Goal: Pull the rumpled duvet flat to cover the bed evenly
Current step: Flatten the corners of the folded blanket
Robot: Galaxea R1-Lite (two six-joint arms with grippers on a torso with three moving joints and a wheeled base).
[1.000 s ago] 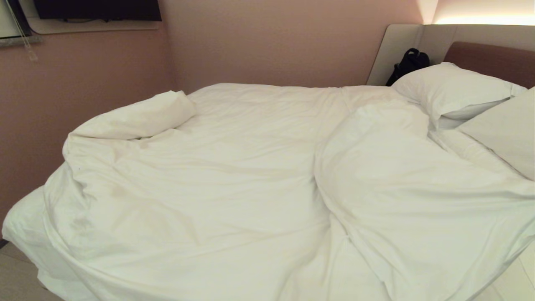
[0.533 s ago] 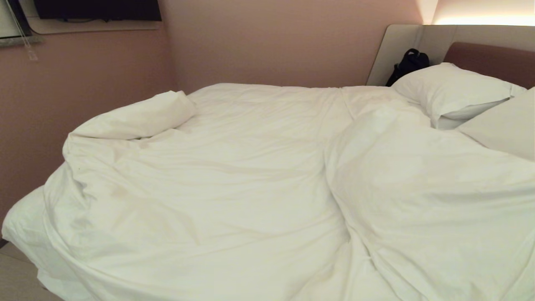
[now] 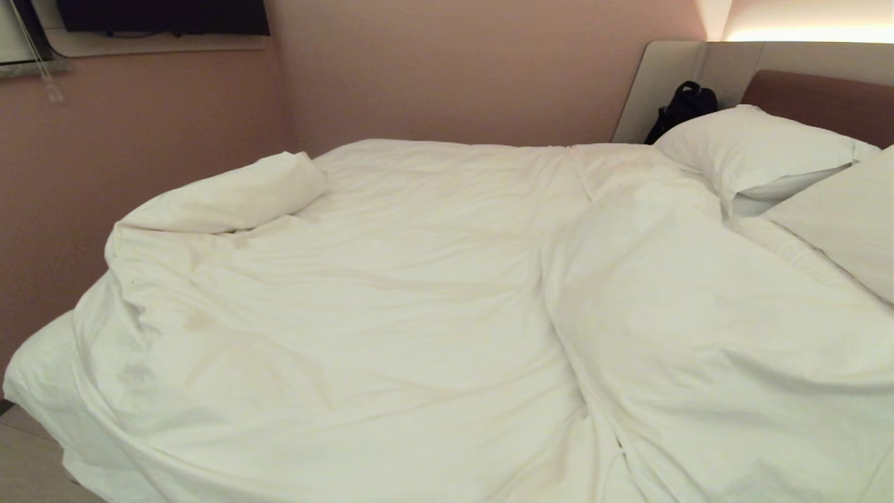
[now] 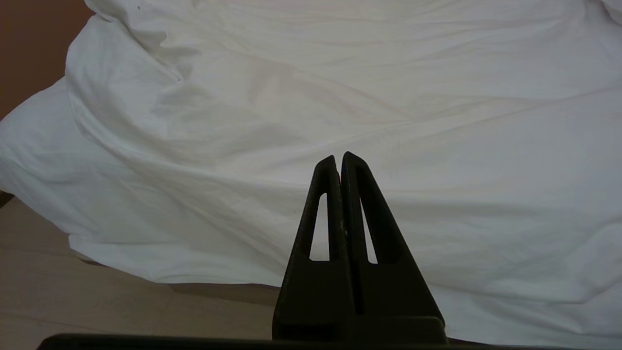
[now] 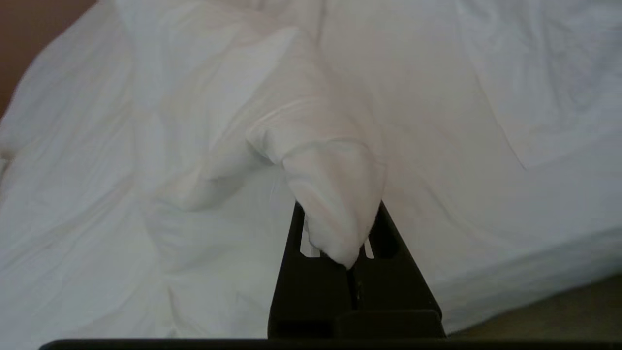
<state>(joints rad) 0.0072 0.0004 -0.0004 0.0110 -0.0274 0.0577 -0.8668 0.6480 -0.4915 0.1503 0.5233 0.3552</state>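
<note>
Right wrist view catches the right gripper (image 5: 351, 243) clenched on a pinched-up fold of the duvet (image 5: 335, 194), the white cloth bunched over its fingertips and trailing back across the bed (image 5: 534, 262), whose near edge drops to the floor at one corner of the picture. Head view shows neither arm; there the duvet (image 3: 391, 314) lies rumpled over most of the mattress, a thick ridge running down the middle toward the robot, one corner rolled back on itself at the far left near the wall, and two pillows (image 3: 761, 150) stacked against the headboard (image 3: 817, 98) on the right, with a black bag (image 3: 681, 108) beside them. Left wrist view has the left gripper (image 4: 339, 163) clamped shut on nothing, hanging off the near left edge of the bed, apart from the cloth.

Judging by the grip, the step in hand is the pull itself, with the right side being drawn out. The next move likely calls for a steady draw toward the bed's near right side until that ridge flattens, without letting the fold slip; the rolled-back far-left corner looks yet to be dealt with.
</note>
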